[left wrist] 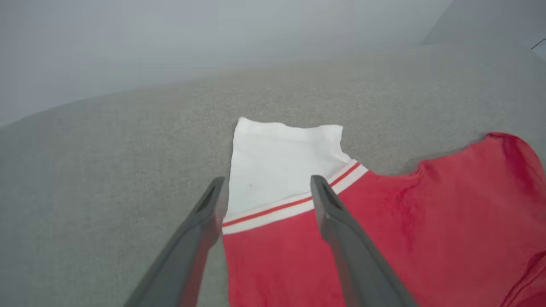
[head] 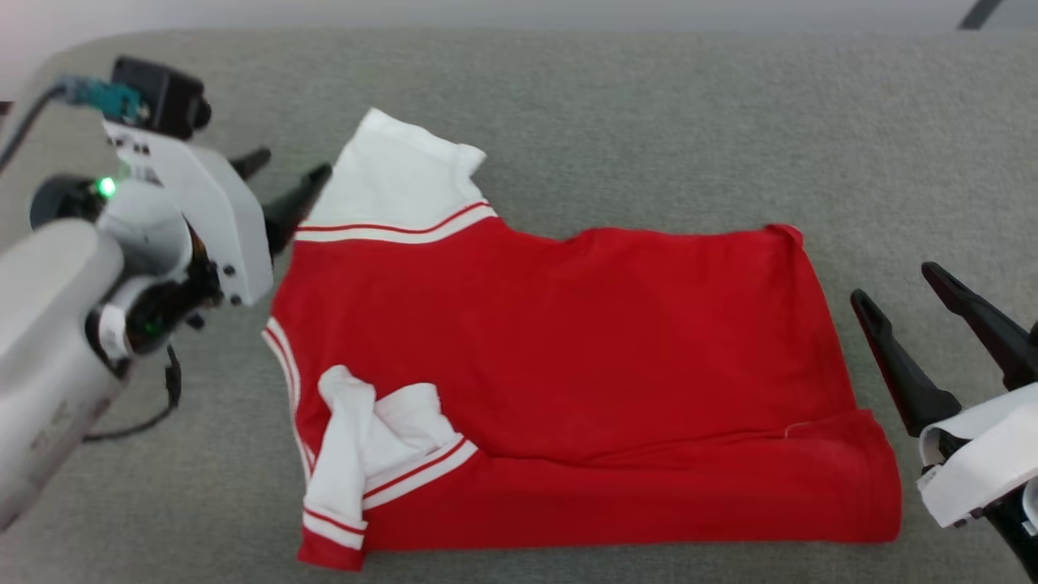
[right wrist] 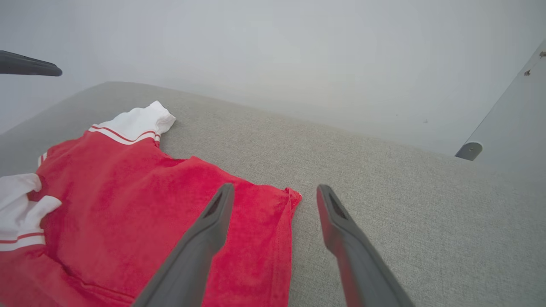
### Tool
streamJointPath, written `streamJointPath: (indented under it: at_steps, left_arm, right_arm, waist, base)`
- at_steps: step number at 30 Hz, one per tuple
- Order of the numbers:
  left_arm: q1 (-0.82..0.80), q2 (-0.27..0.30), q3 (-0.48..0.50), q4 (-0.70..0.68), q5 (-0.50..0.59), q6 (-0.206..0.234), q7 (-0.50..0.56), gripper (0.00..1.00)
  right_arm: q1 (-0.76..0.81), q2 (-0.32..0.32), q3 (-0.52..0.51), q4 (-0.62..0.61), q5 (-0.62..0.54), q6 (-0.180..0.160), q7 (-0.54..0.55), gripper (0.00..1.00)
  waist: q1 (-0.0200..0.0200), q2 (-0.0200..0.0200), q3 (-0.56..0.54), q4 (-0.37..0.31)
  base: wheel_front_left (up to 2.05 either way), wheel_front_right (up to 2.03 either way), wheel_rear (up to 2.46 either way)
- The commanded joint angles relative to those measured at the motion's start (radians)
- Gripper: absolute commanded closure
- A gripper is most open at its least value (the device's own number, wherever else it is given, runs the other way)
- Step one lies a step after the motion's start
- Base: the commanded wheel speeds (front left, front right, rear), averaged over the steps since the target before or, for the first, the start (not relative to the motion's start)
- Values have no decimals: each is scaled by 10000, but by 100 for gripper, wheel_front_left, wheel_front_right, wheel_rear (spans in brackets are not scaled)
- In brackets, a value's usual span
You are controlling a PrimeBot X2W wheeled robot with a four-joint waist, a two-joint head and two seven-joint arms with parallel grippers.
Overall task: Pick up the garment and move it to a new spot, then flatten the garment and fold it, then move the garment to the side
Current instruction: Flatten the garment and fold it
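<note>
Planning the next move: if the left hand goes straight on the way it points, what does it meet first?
Likely the white sleeve of the jersey, framed by the open left hand; depth is unclear.

The garment (head: 568,324) is soft, matt knit cloth. Under it the grey cover (head: 649,122) is a coarser woven fabric, matt and slightly rough. The left gripper (head: 293,162) and right gripper (head: 896,282) have fingers of dark matt plastic; the left forearm (head: 49,308) has a smooth, pale plastic shell.
</note>
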State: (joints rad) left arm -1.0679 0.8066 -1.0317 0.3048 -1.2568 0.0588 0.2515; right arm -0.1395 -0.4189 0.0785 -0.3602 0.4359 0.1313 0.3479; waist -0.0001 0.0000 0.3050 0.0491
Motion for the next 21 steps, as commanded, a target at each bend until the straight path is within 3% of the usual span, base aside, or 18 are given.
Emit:
streamJointPath:
  at_steps: [1,8,14,21]
  left_arm:
    - [-238,-112,16,267,127,-145,-88,0]
    - [-1049,-612,91,1821,513,-773,-478,0]
    - [-1548,-951,-112,3045,489,-1247,144,0]
    - [-2153,-1076,-341,4201,536,-1502,1002,0]
  right_arm:
    - [-138,2,124,94,4,-11,-229,0]
    - [-355,-87,394,303,25,-11,-953,0]
    - [-435,-74,447,100,49,-11,-1156,0]
    - [-495,87,485,-111,91,-11,-1245,0]
  waist:
    - [1,0,344,-361]
    - [1,0,744,-858]
    - [1,0,1059,-1282]
    - [1,0,1512,-1731]
  base:
    - [0,0,0]
    - [0,0,0]
    - [0,0,0]
    - [0,0,0]
